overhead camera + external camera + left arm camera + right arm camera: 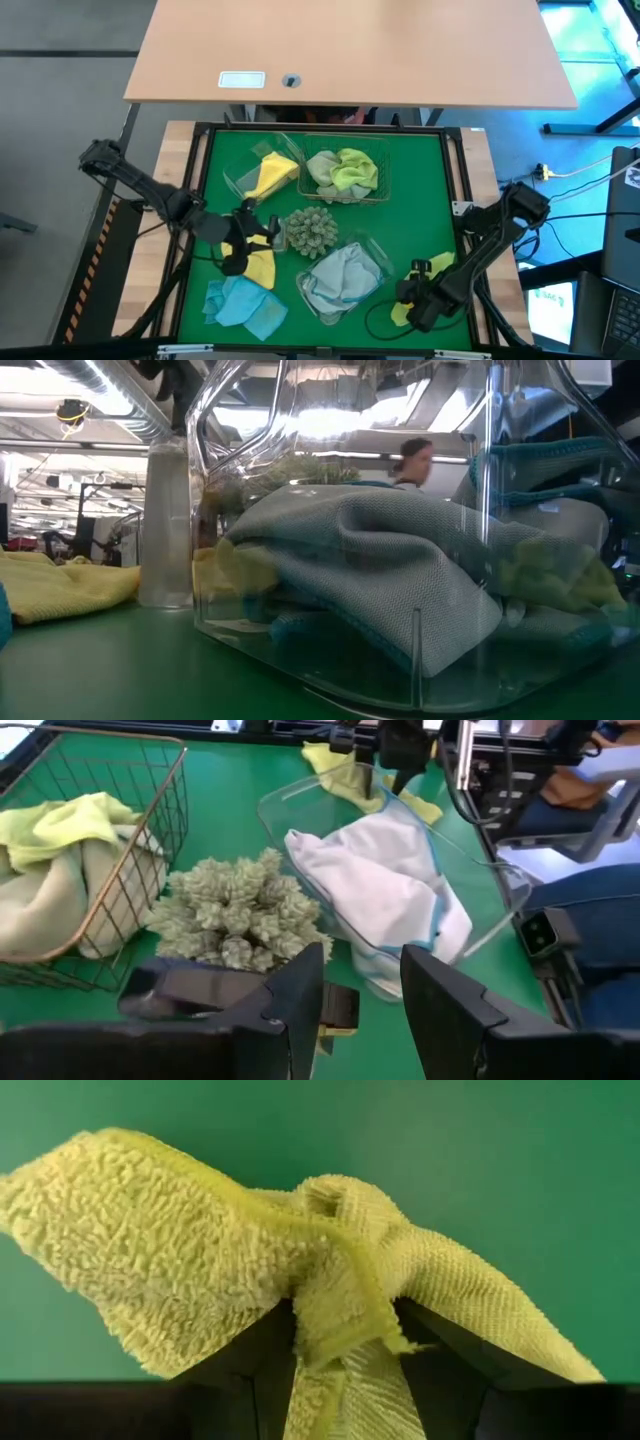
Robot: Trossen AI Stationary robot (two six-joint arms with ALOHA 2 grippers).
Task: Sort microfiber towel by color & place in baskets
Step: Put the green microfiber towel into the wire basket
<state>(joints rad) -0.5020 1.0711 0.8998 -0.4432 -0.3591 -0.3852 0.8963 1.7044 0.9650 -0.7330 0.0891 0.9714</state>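
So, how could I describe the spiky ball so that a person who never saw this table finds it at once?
Start from the green table and find the wire basket at its far side. Just in front of this basket, near the table's middle, sits the spiky ball. It is the only round, bristly, grey-green thing; everything around it is soft flat cloth or a container.

The bench (420,200) is green. Bright yellow towels (270,175) lie in one clear tub (232,178), pale lime ones (350,168) in the wire basket (384,160), and light blue (340,275) in another. The spiky ball (311,230) looks grey-green. The right tool (345,1355) is part open around a yellow cloth (200,1260), perhaps lime-tinged.
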